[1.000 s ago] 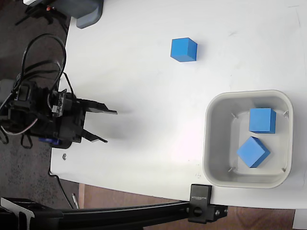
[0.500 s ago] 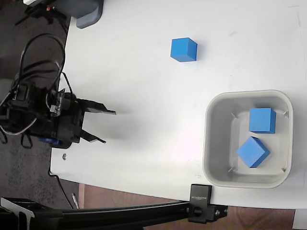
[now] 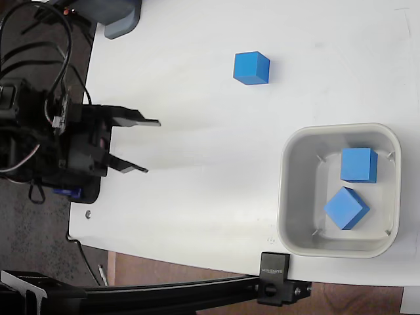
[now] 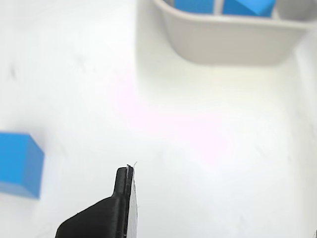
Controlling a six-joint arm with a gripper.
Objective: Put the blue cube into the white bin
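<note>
Fixed view: reaching in from the left edge of the white table (image 3: pixel 197 164), black gripper (image 3: pixel 152 146) pointing right, lying level over the tabletop. Spreading wide, fingers (image 3: pixel 134 120) parted with clear tabletop between the tips, pinching nothing. Trailing black cables and wrist hardware off the table's left side. Sitting alone near the top middle of the table, the blue cube (image 3: pixel 251 68), well apart from the gripper and up and to the left of the white bin (image 3: pixel 289 190). Resting at the right side of the table, the bin holding two more blue cubes (image 3: pixel 358 164): one squared up near the upper right of the floor, the other turned at an angle just below and left of it, the two close together. Clamping onto the lower table edge, a black bracket (image 3: pixel 274 283) on a dark rail.

Wrist view: showing only one black fingertip (image 4: pixel 124 193) rising from the bottom edge, so spread not readable here. Lying at the left edge, the blue cube (image 4: pixel 20 163), left of the fingertip and apart from it. Sitting at the top, the white bin (image 4: pixel 233 44), rim and near wall facing the camera, two blue tops peeking above the rim.
</note>
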